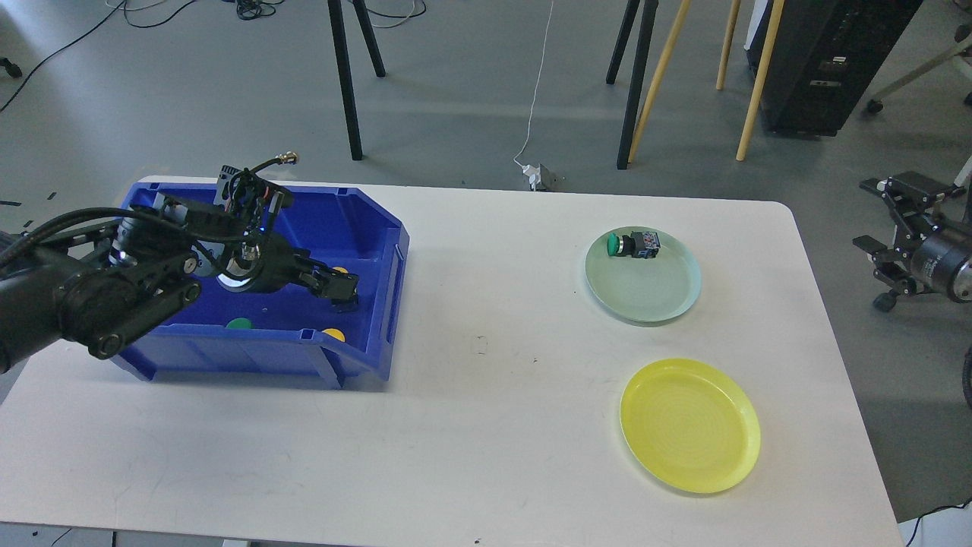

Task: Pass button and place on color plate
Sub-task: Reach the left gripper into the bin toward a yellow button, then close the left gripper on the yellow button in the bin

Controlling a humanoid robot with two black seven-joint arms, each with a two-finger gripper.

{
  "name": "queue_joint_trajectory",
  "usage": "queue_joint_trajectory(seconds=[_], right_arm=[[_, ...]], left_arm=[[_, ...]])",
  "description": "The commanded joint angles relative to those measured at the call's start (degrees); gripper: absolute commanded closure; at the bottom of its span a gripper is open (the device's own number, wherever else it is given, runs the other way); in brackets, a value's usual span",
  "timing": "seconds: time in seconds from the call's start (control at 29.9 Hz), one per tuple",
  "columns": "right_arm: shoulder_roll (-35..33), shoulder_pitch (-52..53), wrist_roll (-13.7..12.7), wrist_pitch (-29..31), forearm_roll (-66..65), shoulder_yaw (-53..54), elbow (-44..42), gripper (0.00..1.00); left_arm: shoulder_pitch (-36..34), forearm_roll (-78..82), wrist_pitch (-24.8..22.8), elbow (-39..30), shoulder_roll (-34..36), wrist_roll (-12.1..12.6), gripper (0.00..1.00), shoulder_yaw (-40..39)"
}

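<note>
the left claw (342, 287) reaches down into the blue bin (372, 228), near a yellow button (332, 334) and a green button (240, 324). i cannot tell how wide it is. the right claw (873, 220) waits open beside the worktop (471, 425). another green button (634, 245) lies on the green plate (653, 296); the yellow plate (689, 425) sits nearby.

Table (471, 425): white, plain, few small dark specks.
Bin (364, 228), left: deep blue, plain.
In bin: green cap (240, 324), yellow cap (333, 334), second yellow cap (341, 270) partly hidden.
Left gripper (342, 292) in bin: black.
Far plate (653, 292), right: pale green, plain.
Button (632, 245) on far plate: green head, black body, blue-grey end.
Near plate (689, 425), right: bright yellow, faint rings.
Right gripper (885, 228): black.
Floor (471, 114): grey.
</note>
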Motion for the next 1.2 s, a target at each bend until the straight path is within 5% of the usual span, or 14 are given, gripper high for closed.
queue_joint_trajectory(seconds=[0.0, 0.23, 0.4, 1.07, 1.17], right_arm=[[0.0, -0.1, 0.0, 0.0, 0.0, 0.0, 0.0, 0.12], [0.0, -0.1, 0.0, 0.0, -0.1, 0.0, 0.0, 0.12], [0.0, 0.0, 0.1, 0.0, 0.0, 0.1, 0.1, 0.12], [0.0, 0.1, 0.1, 0.0, 0.0, 0.1, 0.2, 0.12], [0.0, 0.0, 0.1, 0.0, 0.0, 0.1, 0.2, 0.12]], left_arm=[[0.1, 0.0, 0.0, 4.1, -2.9, -0.6, 0.05, 0.0], [0.3, 0.0, 0.0, 8.1, -5.7, -1.8, 0.05, 2.4], [0.3, 0.0, 0.0, 10.2, -6.4, -3.3, 0.14, 5.1], [-0.4, -1.2, 3.5, 13.7, -8.3, -3.3, 0.17, 4.5], [-0.5, -1.1, 3.7, 13.8, -8.4, -3.3, 0.28, 4.7]])
